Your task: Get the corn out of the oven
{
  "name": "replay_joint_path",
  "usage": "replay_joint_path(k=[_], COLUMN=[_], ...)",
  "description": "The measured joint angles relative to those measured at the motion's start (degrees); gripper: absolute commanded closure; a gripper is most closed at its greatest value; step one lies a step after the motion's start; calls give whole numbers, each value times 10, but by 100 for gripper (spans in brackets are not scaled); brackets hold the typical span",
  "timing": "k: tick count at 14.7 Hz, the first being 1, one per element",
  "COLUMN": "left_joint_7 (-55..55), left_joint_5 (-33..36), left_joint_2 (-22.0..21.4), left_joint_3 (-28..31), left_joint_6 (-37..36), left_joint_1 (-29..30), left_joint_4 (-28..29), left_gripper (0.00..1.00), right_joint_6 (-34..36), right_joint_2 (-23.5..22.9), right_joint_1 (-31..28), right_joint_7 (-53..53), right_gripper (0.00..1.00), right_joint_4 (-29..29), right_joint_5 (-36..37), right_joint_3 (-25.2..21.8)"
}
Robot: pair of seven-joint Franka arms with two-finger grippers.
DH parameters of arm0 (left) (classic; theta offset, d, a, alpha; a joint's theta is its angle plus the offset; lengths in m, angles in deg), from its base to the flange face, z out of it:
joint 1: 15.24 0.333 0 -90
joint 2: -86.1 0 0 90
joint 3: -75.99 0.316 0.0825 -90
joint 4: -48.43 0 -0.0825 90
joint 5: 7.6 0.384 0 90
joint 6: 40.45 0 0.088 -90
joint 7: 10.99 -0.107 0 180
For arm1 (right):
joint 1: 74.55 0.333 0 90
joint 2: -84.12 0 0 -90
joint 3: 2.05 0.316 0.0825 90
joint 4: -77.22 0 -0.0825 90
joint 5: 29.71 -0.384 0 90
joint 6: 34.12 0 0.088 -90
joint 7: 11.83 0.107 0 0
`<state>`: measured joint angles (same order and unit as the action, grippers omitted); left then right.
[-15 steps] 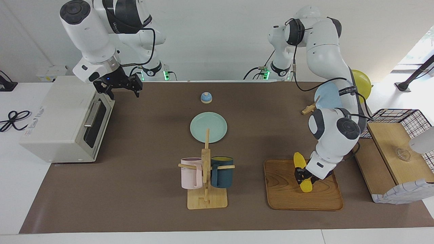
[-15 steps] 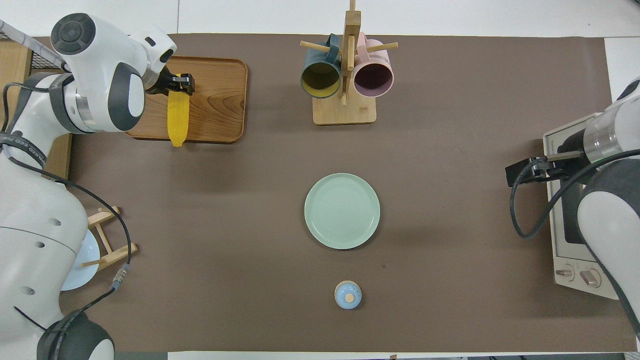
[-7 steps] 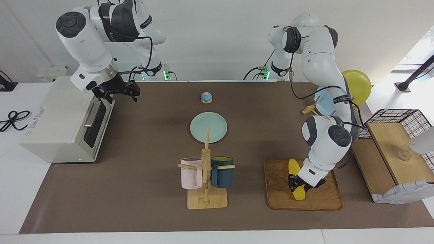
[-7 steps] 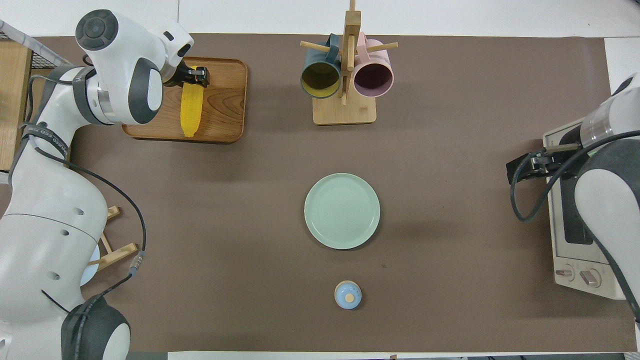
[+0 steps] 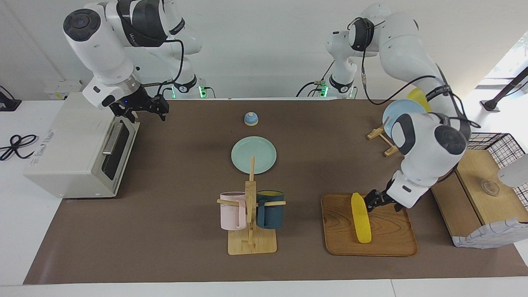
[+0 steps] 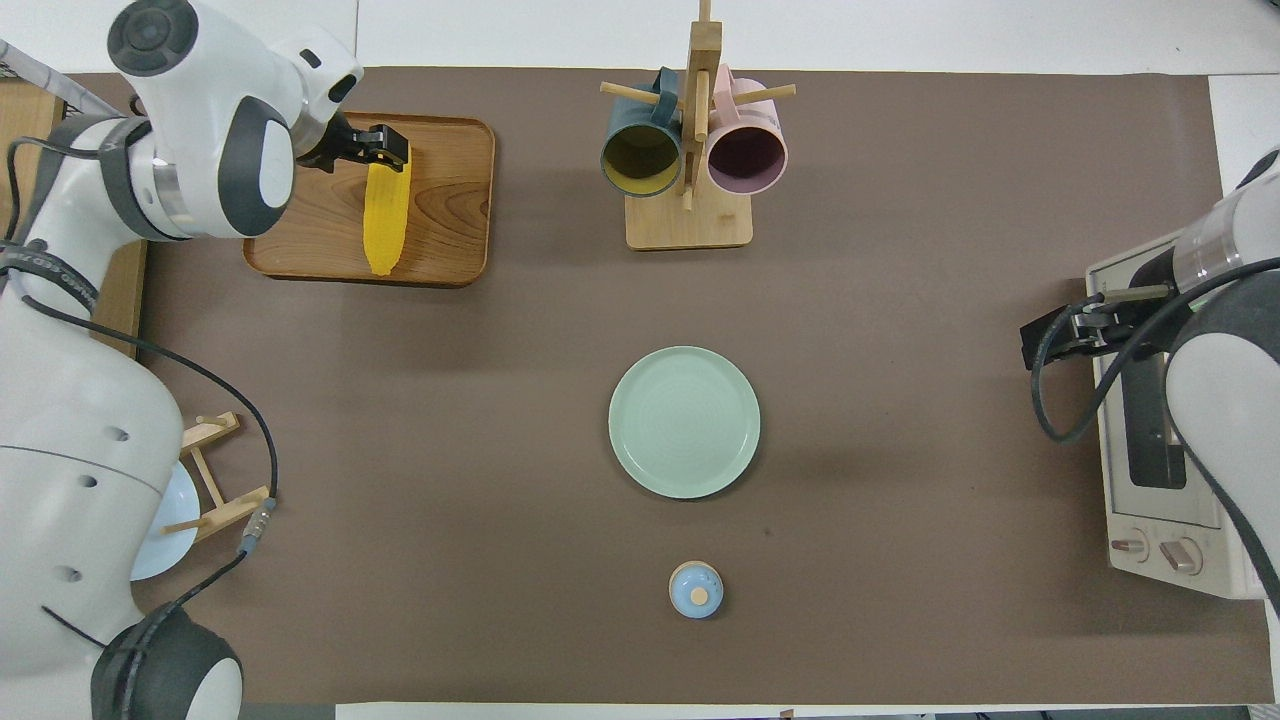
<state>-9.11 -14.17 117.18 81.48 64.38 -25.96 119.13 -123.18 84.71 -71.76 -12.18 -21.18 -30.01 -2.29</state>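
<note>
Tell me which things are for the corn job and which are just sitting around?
For the job:
- corn, lying on the wooden tray
- oven, door shut
- left claw, beside the corn
- right claw, by the oven's top

Just sitting around:
- green plate
- mug rack with two mugs
- small blue bell
- wire basket

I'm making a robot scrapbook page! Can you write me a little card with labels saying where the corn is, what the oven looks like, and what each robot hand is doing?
corn: bright yellow corn cob lying flat on the wooden tray
oven: boxy off-white toaster oven, dark glass door shut
left gripper: over the tray beside the cob, not holding it
right gripper: by the oven's top edge, holding nothing
other things: pale green round plate, wooden mug stand
</note>
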Motion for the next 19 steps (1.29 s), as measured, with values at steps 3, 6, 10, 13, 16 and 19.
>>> replay_joint_path(k=[3,6,10,13,16,19], left_joint_7=[0,0,0,0,0,-2], left_joint_5=[0,2,8,11,12,25], left_joint_2=[-99,-187,-297,-334,-335,-335], left_joint_3=[32,40,39,37,37,30], left_joint_6=[-112,-208,-248,-219,-193,-190], left_joint_1=[2,9,9,7,7,7], left_joint_4=[27,53,146,209,222,222], left_gripper=[0,0,0,0,0,0], right_joint_6=[0,0,0,6,15,15], right_joint_2=[0,2,3,3,3,3], right_joint_1=[-14,-33,-35,-35,-34,-34], right_joint_7=[0,0,0,0,-5,-9], right_gripper=[0,0,0,0,0,0], right_joint_4=[3,6,9,31,46,47], right_joint_5=[0,0,0,0,0,0], right_joint_3=[1,16,10,0,-10,-18])
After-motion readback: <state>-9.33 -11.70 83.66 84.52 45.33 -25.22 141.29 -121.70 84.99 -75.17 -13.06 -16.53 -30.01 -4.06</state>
